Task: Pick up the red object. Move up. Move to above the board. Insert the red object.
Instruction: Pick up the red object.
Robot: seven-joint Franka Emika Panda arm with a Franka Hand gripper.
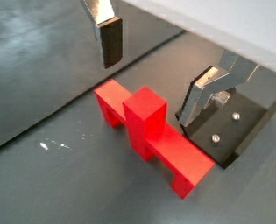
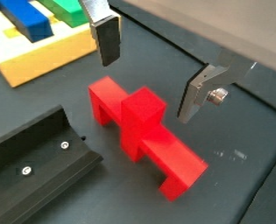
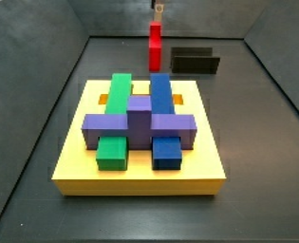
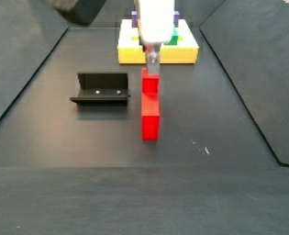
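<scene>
The red object (image 1: pixel 146 131) lies on the dark floor with its central post pointing up; it also shows in the other wrist view (image 2: pixel 138 127) and in both side views (image 3: pixel 155 47) (image 4: pixel 150 106). My gripper (image 1: pixel 155 70) (image 2: pixel 152 68) is open and empty. It hangs just above the post, one finger (image 2: pixel 107 39) on each side, touching nothing. In the side views the gripper (image 4: pixel 150 61) (image 3: pixel 157 11) stands right over the red object. The yellow board (image 3: pixel 139 163) (image 4: pixel 183 55) (image 2: pixel 40 57) carries green, blue and purple blocks and lies apart from the red object.
The fixture (image 4: pixel 101 88) (image 3: pixel 194 61) (image 2: pixel 40 162) (image 1: pixel 239 127) stands on the floor close beside the red object. Sloping dark walls enclose the floor.
</scene>
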